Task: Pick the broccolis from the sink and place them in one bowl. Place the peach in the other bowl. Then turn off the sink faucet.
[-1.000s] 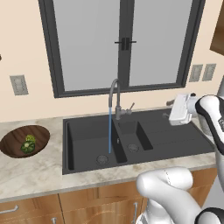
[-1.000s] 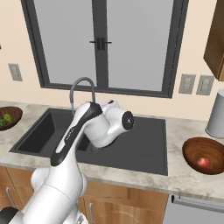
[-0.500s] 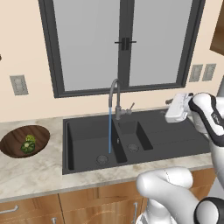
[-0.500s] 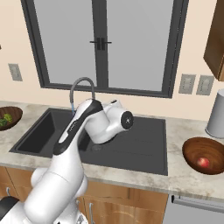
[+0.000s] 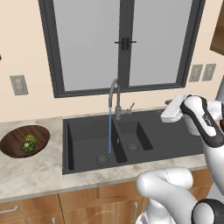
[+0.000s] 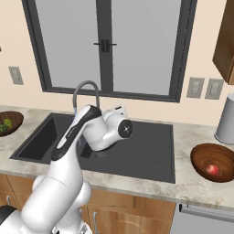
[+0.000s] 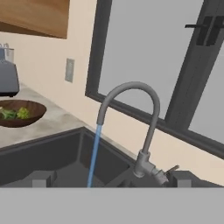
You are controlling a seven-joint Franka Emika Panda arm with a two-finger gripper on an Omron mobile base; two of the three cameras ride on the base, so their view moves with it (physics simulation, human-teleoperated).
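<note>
Faucet running into sink. Gripper right of faucet, fingers' state impossible to tell. Broccoli in left bowl; peach in right bowl.

We see the pincer above the drainboard of the sink, with open air between it and the faucet to its left. The side lever juts toward it, nothing in front. The water stream drops on the spout's far side; window frame stands close behind.
</note>
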